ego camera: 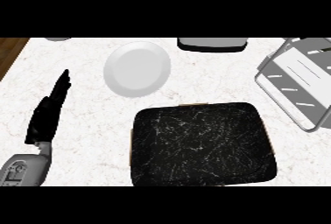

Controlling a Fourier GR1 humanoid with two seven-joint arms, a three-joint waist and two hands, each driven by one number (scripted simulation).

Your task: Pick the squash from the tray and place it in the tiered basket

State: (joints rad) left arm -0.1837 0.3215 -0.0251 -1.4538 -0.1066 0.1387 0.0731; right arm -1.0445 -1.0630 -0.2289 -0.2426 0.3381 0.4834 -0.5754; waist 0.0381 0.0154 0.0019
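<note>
Nearest to me, the left robot hand (47, 114) came up from the lower left corner on its grey forearm (24, 169), its dark fingers straight and pressed together, pointing up the bench (84, 131) and holding nothing. It rested over bare marble, well apart from everything else. Just right of it lay the tray (200, 144), a dark, scratched slab with rounded corners and a thin tan edge showing along its left side and top. Its surface showed only white scuffs; I could not see the squash on it, nor anywhere else on the bench. Beyond the tray, a white plate (138, 68) sat alone toward the far side. A dark, grey-topped object (212, 44) was cut off at the far edge. At the right stood the tiered basket (298, 81), a grey wire frame, tilted in my view, near the tray's upper right corner but not touching it. The right robot hand was out of sight.
</note>
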